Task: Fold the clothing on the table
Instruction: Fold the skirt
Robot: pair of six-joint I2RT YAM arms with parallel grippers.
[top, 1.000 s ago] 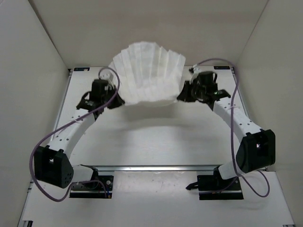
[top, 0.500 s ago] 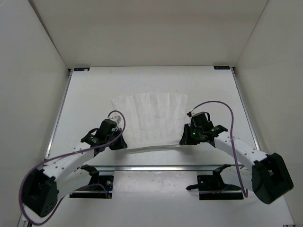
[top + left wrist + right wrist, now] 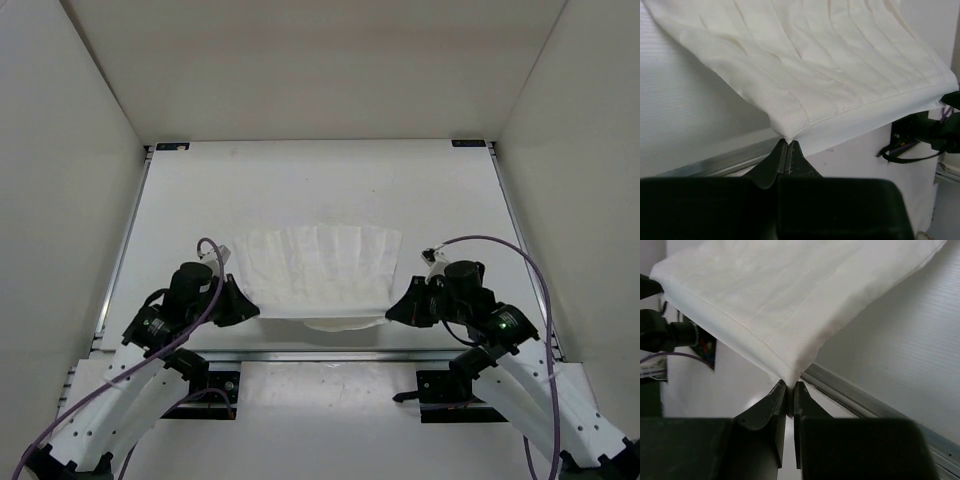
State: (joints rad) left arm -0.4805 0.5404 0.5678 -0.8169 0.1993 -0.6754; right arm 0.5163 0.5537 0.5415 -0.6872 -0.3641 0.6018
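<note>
The clothing (image 3: 318, 272) is a thin white garment with faint crease lines, spread over the near half of the table (image 3: 320, 185). Its near edge is lifted and stretched between both grippers close to the table's front rail. My left gripper (image 3: 248, 312) is shut on the near left corner, and that corner (image 3: 785, 134) pokes out from between the black fingers. My right gripper (image 3: 392, 311) is shut on the near right corner (image 3: 791, 375). A fold of the cloth sags below the stretched edge (image 3: 340, 322).
The metal front rail (image 3: 330, 353) runs just under the held edge. Both arm bases (image 3: 205, 390) (image 3: 455, 388) sit on the near shelf. Purple cables loop off each arm. Beige walls close in the left, right and far sides.
Both grippers have pulled the garment from high at the back down and toward the front edge. It hung bunched in the air; it now lies flatter with only the near edge lifted.
</note>
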